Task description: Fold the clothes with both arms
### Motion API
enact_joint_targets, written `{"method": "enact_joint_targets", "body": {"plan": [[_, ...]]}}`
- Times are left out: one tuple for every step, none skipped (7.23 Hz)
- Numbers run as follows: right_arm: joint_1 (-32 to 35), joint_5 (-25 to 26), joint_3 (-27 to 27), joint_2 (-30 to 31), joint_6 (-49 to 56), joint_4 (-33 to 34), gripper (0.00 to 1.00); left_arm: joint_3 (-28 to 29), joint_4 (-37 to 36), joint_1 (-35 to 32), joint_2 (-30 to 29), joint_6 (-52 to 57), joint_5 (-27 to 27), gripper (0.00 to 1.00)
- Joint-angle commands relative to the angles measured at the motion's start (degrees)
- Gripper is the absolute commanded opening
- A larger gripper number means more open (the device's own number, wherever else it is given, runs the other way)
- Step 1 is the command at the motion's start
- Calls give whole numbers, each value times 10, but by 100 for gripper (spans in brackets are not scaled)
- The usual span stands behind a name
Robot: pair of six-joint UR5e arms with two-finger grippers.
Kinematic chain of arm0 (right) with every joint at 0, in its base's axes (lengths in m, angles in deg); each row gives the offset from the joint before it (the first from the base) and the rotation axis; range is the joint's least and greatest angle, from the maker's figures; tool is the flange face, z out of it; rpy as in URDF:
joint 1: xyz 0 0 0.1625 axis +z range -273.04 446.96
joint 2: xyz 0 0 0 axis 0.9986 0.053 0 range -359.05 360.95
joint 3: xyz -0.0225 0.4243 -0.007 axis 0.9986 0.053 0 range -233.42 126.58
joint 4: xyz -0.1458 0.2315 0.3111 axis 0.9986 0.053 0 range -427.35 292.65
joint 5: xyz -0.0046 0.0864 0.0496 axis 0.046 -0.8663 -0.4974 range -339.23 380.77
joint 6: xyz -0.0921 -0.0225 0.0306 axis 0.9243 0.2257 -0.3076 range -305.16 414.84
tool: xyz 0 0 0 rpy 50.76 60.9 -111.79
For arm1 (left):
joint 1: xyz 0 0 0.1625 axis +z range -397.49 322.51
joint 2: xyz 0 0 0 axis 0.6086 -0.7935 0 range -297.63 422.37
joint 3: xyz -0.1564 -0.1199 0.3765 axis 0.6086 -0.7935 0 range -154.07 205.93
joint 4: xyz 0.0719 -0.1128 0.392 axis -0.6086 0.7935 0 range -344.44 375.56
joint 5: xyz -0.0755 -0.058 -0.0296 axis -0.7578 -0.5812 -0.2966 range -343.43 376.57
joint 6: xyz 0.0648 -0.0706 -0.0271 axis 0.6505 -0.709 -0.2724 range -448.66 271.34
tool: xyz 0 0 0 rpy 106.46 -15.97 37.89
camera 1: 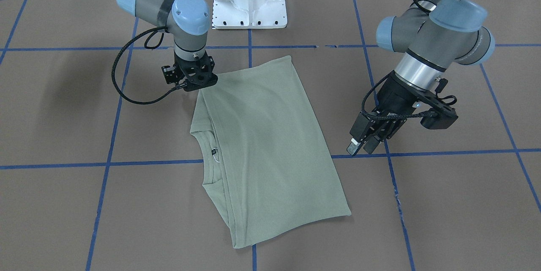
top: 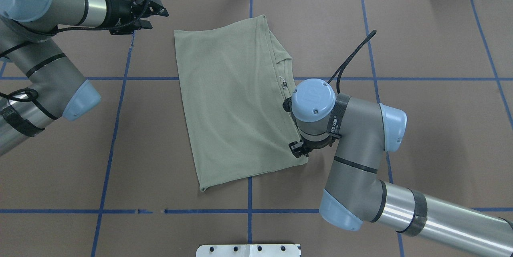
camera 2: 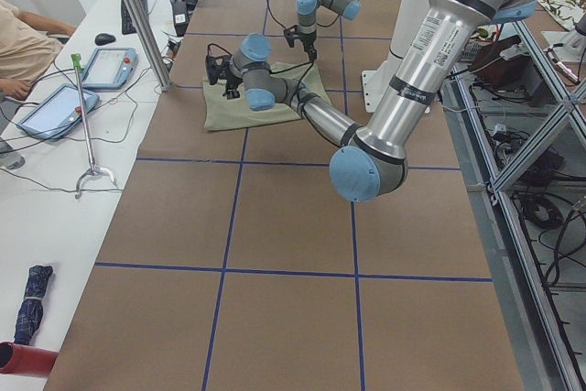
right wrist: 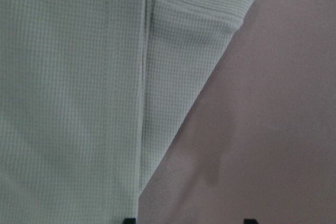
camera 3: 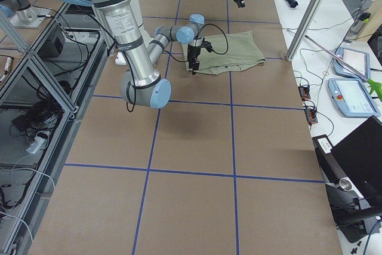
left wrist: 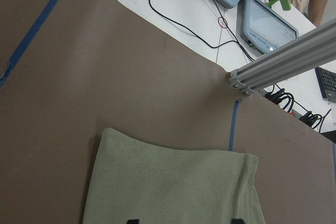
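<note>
Folded sage shirt (camera 1: 270, 144), left hand (camera 1: 362, 147) apart from it, fingers parted, right hand (camera 1: 199, 85) spread over its corner.

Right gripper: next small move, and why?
Probably the right gripper should lower and shut on the corner of the shirt. It sits open at that corner, gripping nothing, while the left gripper hangs open off the shirt.

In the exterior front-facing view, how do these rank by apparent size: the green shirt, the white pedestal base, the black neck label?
1. shirt, largest by far.
2. white pedestal base, cut off at the top edge.
3. black neck label, tiny.
</note>
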Motion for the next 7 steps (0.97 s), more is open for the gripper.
{"method": "enact_joint_targets", "body": {"plan": [[1,2,0,-12,-139,-16,79,-1,-1,0,0,0,0,66],[-9,3,1,-6,-288,-78,85,0,-1,0,0,0,0,66],[-19,17,4,17,-415,-149,84,0,-1,0,0,0,0,66],[-28,62,4,28,-505,-187,84,0,-1,0,0,0,0,66],[-46,107,5,41,-581,-195,84,0,-2,1,0,0,0,66],[-51,119,3,43,-612,-202,82,0,-2,1,0,0,0,66],[-52,120,3,44,-638,-203,79,0,-2,1,0,0,0,66]]}}
